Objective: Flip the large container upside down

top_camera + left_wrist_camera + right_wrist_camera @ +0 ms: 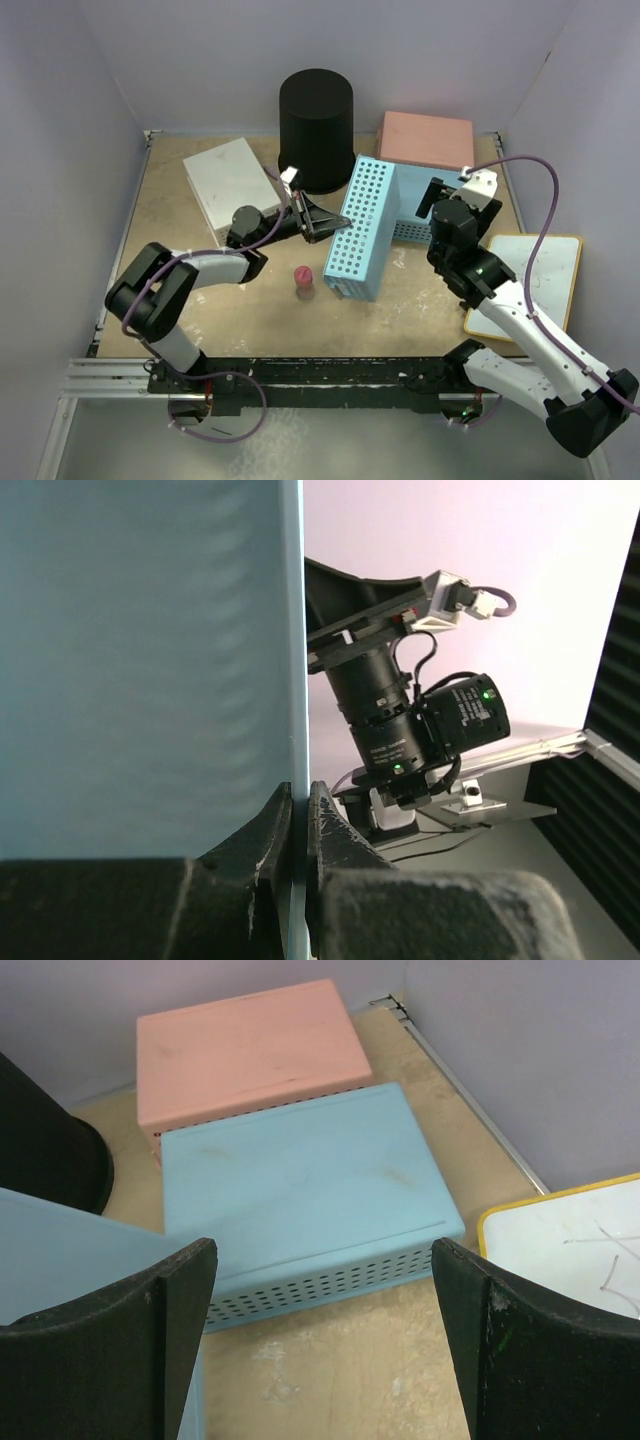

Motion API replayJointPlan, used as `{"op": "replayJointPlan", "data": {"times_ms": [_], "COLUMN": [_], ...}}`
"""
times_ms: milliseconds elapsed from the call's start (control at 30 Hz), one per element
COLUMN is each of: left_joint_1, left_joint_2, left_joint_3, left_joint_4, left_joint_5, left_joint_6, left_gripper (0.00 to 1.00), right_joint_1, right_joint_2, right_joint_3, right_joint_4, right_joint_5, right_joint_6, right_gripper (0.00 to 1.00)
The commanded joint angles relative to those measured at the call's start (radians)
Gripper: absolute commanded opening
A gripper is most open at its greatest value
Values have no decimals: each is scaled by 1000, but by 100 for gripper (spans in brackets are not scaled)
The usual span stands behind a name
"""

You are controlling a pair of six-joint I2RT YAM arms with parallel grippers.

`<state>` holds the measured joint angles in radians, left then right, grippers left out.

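A: Location of tall round black plastic bin [315, 125]?
B: Far edge of the bench [420, 300], about midway along, between white perforated rectangular basket [228, 180] and pink rectangular plastic basket [425, 138]. Touched by neither arm. Flat closed face up, flared rim seemingly down on the bench in right wrist view. Looks inverted already, but not certain.
A: State of left gripper [300, 805]?
B: Pressed together on thin wall of blue perforated plastic basket [365, 215], pinching it. Basket tipped up on its long side, just in front of the bin. Probably held that way to clear it off or flip it; cannot tell which.
A: Pose?
B: Stretched high and forward across the bench, wrist rolled sideways, fingers aimed toward the centre.
A: And right gripper [322, 1260]?
B: Spread wide, holding nothing. Hovering over second blue basket [300, 1190], lying bottom-up toward the right edge, near white board with yellow border [540, 265]. Elbow folded, wrist nearly level. Likely parked clear of the left arm.
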<state>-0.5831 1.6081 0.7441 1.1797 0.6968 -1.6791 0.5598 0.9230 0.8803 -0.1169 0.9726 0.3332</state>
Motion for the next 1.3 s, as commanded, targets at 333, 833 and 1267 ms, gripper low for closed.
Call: {"op": "replayJointPlan", "data": {"times_ms": [333,833,1267], "left_joint_1": [0,2,-4], "left_joint_2": [221,-32,-132], "left_joint_3": [-174,-284,-203], "left_joint_4": [530,-78,-600], "left_joint_5": [-120,-142,-215], "left_joint_6": [-209,171,511], "left_gripper": [0,0,0], "right_joint_1": [-3,-3,-2], "right_joint_2": [12,44,74], "right_joint_3": [16,16,16], "right_joint_4": [29,29,26], "right_joint_5": [-37,-80,-133], "right_joint_6": [20,31,64], "right_gripper": [89,89,89]}}
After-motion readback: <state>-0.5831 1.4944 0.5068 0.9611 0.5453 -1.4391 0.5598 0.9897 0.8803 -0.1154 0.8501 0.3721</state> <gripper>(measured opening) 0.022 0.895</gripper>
